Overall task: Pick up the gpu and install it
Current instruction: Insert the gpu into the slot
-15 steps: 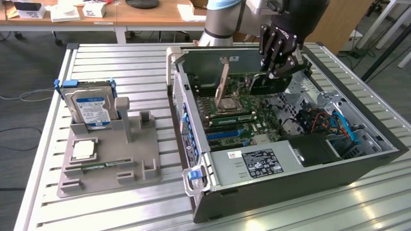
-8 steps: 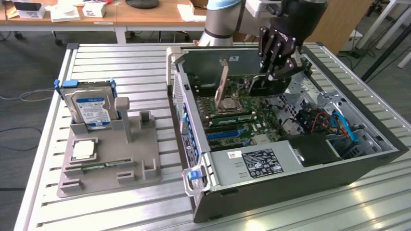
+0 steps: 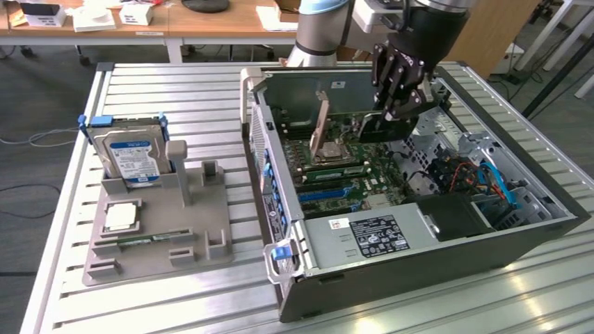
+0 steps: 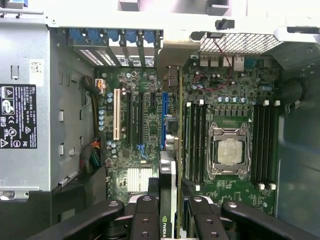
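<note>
a: location of the gpu [image 3: 371,129]?

b: inside the open computer case [image 3: 418,278], on the exterior view's right. it hangs edge-down over the motherboard [image 4: 145,120] expansion slots. whether its lower edge has met a slot cannot be told.

a: gripper [image 3: 394,111] condition?

b: fingers clamped on the card's upper edge, flat faces between the pads.

a: handling notes?

b: probably light and stiff, but fragile. hold the long upper edge near mid-length. do not twist or load the contacts.

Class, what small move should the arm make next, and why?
Probably ease straight down. The claw grips the card upright above the board, with its edge running alongside the blue slot. It does not look seated yet.
</note>
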Robot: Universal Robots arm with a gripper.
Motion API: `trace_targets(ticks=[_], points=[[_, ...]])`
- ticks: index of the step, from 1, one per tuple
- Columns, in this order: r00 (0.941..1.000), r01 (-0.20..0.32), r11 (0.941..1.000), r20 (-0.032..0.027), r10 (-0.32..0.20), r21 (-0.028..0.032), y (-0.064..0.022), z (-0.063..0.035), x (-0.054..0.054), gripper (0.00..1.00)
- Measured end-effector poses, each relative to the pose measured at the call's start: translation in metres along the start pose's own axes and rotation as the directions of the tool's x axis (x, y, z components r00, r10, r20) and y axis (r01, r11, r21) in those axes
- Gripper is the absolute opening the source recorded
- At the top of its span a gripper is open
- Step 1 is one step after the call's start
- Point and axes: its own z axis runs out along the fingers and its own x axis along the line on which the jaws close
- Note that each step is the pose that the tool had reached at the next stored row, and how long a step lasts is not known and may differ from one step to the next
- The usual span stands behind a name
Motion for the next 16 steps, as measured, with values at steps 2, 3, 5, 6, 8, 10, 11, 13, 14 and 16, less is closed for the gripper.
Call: trace_targets(ticks=[2,3,5,6,8,10,11,13,14,16], points=[[1.0000,0.000,1.0000,0.0000,0.000,0.0000,0.0000,0.0018,0.0000,0.27],[1.0000,-0.001,1.0000,-0.0001,0.001,0.0000,-0.0001,0.0023,0.0000,0.27],[1.0000,-0.004,1.0000,-0.0001,0.004,0.0001,-0.0001,0.0030,0.0001,0.27],[1.0000,-0.007,1.0000,0.0000,0.007,0.0002,-0.0001,0.0033,0.0001,0.27],[0.9998,-0.019,0.9998,0.0002,0.019,0.0005,-0.0001,0.0039,0.0001,0.27],[0.9997,-0.023,0.9997,0.0001,0.023,0.0006,-0.0001,0.0041,0.0001,0.27],[0.9997,-0.024,0.9997,0.0004,0.024,0.0007,-0.0001,0.0043,0.0001,0.27],[0.9997,-0.024,0.9997,0.0002,0.024,0.0007,-0.0001,0.0044,0.0001,0.27],[0.9997,-0.024,0.9997,0.0003,0.024,0.0007,-0.0001,0.0044,0.0001,0.27],[0.9997,-0.024,0.9997,0.0003,0.024,0.0007,-0.0001,0.0044,0.0001,0.27]])
